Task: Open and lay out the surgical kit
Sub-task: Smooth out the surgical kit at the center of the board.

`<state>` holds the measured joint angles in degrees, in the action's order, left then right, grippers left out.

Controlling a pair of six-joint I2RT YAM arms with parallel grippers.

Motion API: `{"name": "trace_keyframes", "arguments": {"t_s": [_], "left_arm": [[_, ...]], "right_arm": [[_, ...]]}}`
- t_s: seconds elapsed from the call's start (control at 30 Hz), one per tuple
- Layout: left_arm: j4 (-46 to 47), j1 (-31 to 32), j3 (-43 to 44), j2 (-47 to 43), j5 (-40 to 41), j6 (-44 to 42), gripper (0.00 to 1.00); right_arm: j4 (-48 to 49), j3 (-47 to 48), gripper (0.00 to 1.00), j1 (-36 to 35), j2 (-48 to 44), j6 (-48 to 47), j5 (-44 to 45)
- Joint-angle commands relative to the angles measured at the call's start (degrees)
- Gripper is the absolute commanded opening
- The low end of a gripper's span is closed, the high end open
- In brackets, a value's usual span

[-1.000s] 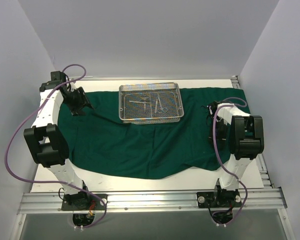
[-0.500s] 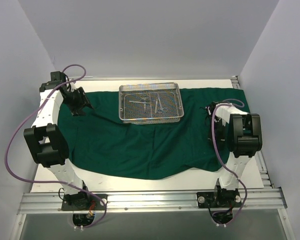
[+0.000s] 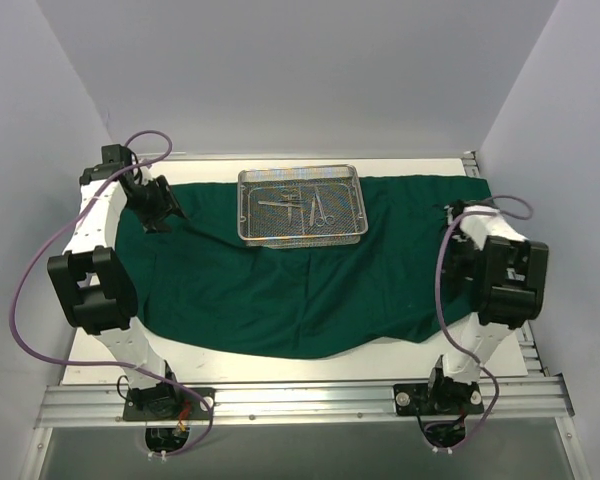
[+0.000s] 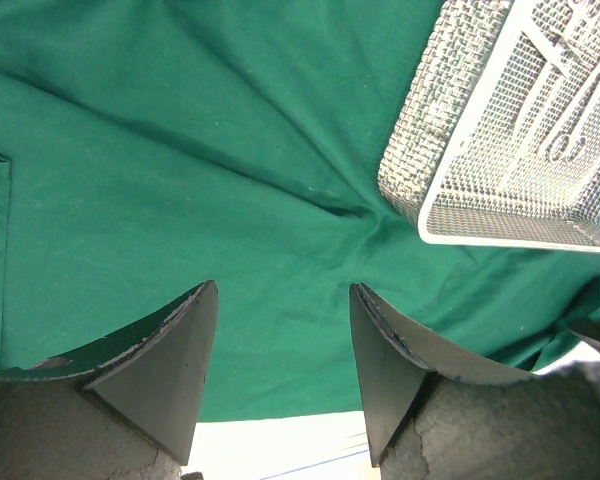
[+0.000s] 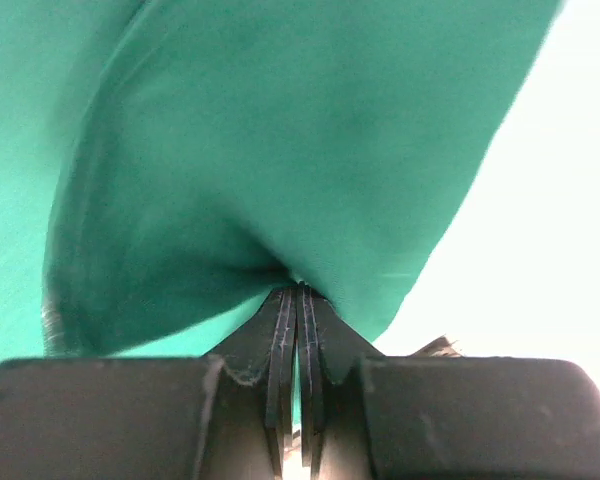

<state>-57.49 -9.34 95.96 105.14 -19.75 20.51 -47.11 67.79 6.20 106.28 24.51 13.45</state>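
Right gripper (image 5: 297,292) clenched on a fold of green cloth (image 3: 280,290), right of tray (image 3: 302,238); likely to draw that side flat. Left gripper (image 4: 283,295) released, empty, hovering left of tray. Instruments (image 3: 302,207) inside tray, tray on cloth.
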Motion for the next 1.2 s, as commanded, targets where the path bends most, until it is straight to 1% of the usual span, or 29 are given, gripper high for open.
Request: {"name": "trace_keyframes", "arguments": {"t_s": [0.0,0.07,0.1,0.17,0.2,0.27,0.3,0.33,0.37,0.4,0.43,0.47,0.53,0.57,0.63,0.67,0.7,0.73,0.77,0.8,0.87,0.9,0.93,1.0,1.13,1.17], "left_arm": [[2.6,-0.8,-2.3,-0.7,0.4,0.5,0.64],[3.1,-1.2,-4.9,-1.9,0.6,1.3,0.60],[3.4,-1.3,-6.0,-2.5,0.8,2.0,0.59],[4.8,-1.7,-9.6,-4.9,1.0,2.5,0.59],[5.8,-2.5,-10.6,-5.6,0.9,2.8,0.59],[6.1,-3.7,-11.8,-7.0,0.5,3.0,0.60],[5.9,-4.8,-12.4,-7.0,0.2,3.0,0.60],[5.6,-5.3,-12.6,-7.0,0.1,3.0,0.60],[5.4,-5.9,-13.0,-7.0,0.1,3.0,0.60],[5.4,-6.6,-13.9,-7.0,0.1,3.1,0.60],[5.8,-6.7,-14.2,-7.2,0.7,3.2,0.61],[5.8,-6.9,-14.6,-7.2,1.0,3.4,0.63],[6.0,-7.1,-15.5,-7.7,2.2,3.5,0.64],[6.2,-7.1,-15.8,-7.8,2.8,3.3,0.66],[5.2,-7.2,-16.2,-8.0,4.3,3.0,0.67],[4.9,-7.1,-16.2,-7.9,5.3,2.6,0.67],[4.8,-7.1,-16.4,-7.9,6.3,1.8,0.68],[3.8,-7.1,-16.5,-7.6,7.3,1.5,0.69],[3.4,-7.0,-16.9,-7.4,8.5,0.6,0.70],[2.7,-6.9,-16.9,-7.1,9.3,0.2,0.70],[1.7,-5.7,-17.3,-6.5,11.8,-0.6,0.70],[0.7,-5.1,-17.2,-6.3,13.2,-0.9,0.70],[0.3,-4.5,-17.0,-5.8,14.7,-1.0,0.70],[-1.6,-4.4,-16.2,-5.6,17.4,-0.9,0.69],[-3.1,-5.8,-14.7,-5.5,19.2,-0.4,0.68],[-2.8,-6.0,-14.5,-5.3,19.2,-0.7,0.66]], "right_arm": [[-4.2,2.2,0.00,10.0,-10.1,6.1,8.8],[-4.9,1.9,0.00,15.0,-12.9,7.5,10.5],[-5.1,1.3,0.00,20.2,-16.2,8.0,11.1],[-4.7,0.2,0.00,25.4,-19.9,8.7,11.6],[-4.9,-1.2,0.00,29.8,-23.4,8.9,11.5],[-6.6,-2.3,0.00,32.2,-25.9,10.5,11.2],[-7.5,-2.7,0.05,32.6,-27.9,11.6,11.5],[-8.1,-4.3,0.16,33.5,-29.4,12.7,11.3],[-8.2,-5.4,0.35,33.9,-30.9,13.0,8.5],[-6.8,-6.5,0.61,34.1,-33.4,11.8,5.7],[-6.7,-7.0,0.69,33.8,-33.9,10.6,3.4],[-6.9,-7.1,0.75,32.9,-33.9,10.2,0.6],[-4.8,-6.9,0.76,29.7,-33.1,9.6,-1.9],[-3.8,-4.8,0.76,24.1,-30.9,9.6,-2.3],[-2.6,-1.3,0.76,16.2,-27.9,9.6,-1.5],[-2.3,3.8,0.76,7.9,-26.1,9.6,-0.9],[-2.0,6.5,0.76,4.0,-21.8,9.1,-0.4],[-1.7,9.4,0.76,0.2,-19.6,8.6,-0.4],[-1.5,14.8,0.77,-6.6,-15.4,8.2,-0.1],[-1.1,17.1,0.78,-10.0,-13.6,7.5,-0.1],[1.0,20.5,0.78,-14.4,-9.1,5.2,-3.4],[1.7,22.4,0.79,-17.9,-8.1,4.6,-4.5],[2.5,22.8,0.79,-19.2,-7.3,3.7,-7.1],[5.2,22.7,0.79,-22.4,-5.8,3.0,-9.8],[8.4,20.7,0.79,-27.3,-5.1,0.1,-12.8],[9.3,20.3,0.79,-28.1,-4.9,-0.9,-14.9]]}}
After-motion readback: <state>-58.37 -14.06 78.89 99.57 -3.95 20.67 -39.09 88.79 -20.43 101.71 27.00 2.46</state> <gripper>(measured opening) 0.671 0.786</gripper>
